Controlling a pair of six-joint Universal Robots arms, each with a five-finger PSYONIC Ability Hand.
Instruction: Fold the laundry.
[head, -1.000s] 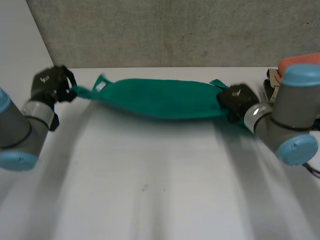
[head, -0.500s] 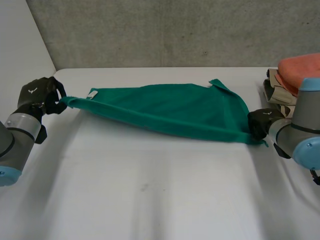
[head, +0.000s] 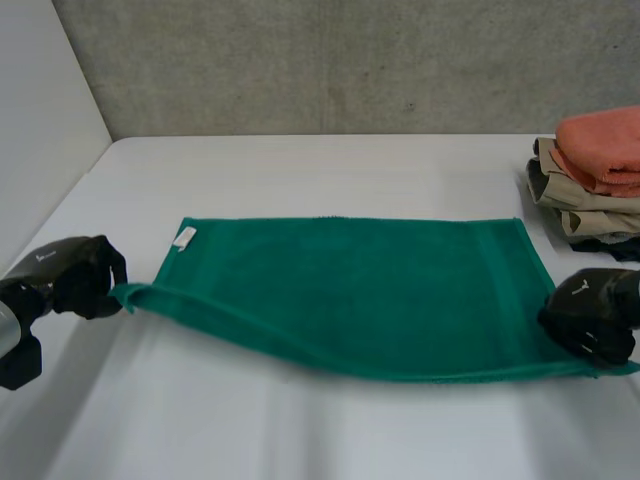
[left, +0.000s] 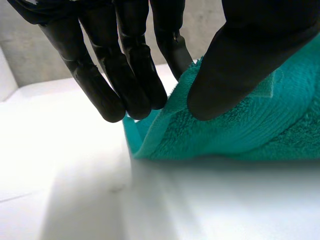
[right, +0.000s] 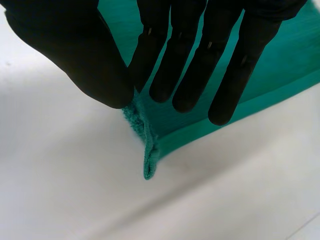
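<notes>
One green terry towel (head: 350, 285) lies spread on the white table (head: 300, 170), long edges running left to right. Two black hands grip it, one at each near corner. Left hand (head: 75, 280): thumb and fingers pinch the towel's near left corner, which is raised a little off the table. Right hand (head: 590, 315): near right corner clamped between thumb and fingers. One small white label (head: 184, 237) sits at the towel's far left corner. One pile of folded cloths (head: 590, 190), salmon-pink piece on top, stands beyond the towel's far right corner, apart from it; number of pieces beneath unclear.
</notes>
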